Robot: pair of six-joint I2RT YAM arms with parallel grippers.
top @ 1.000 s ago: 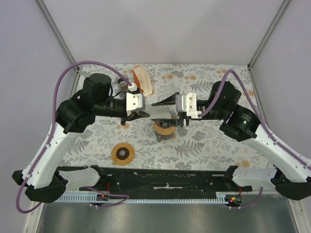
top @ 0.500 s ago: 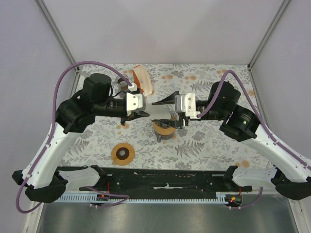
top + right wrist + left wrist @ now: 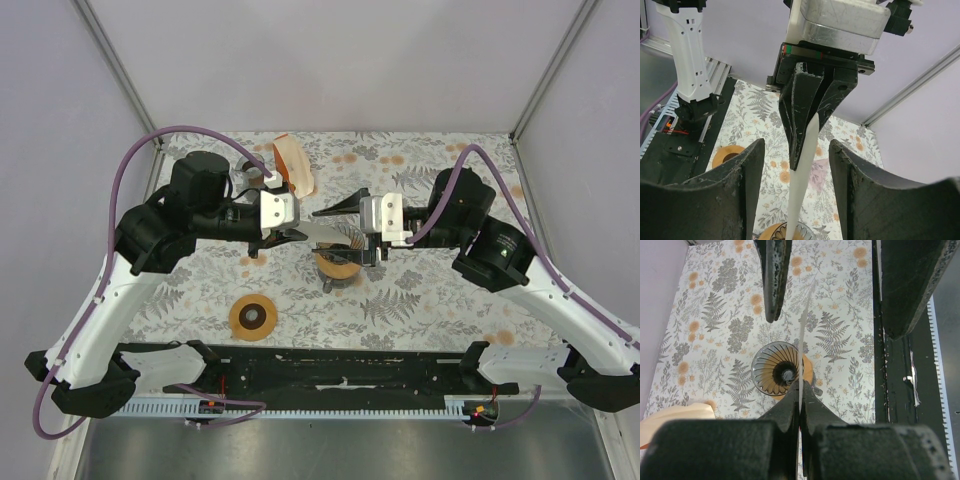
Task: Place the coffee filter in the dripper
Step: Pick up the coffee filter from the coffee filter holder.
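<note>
Left gripper (image 3: 800,388) jaws clamp the filter (image 3: 804,325) edge-on above the dripper (image 3: 776,368); right gripper (image 3: 795,143) jaws open astride it. Advise spreading filter before lowering.

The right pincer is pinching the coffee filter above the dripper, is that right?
No. It is the left pincer that is pinching the coffee filter above the dripper, as the left wrist view shows. The right pincer is open around it.

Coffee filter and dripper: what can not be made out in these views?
- Coffee filter: both wrist views show only its thin edge, so its shape is unclear.
- Dripper: in the top view, partly hidden by right gripper; in the right wrist view, cut off by bottom edge.
</note>
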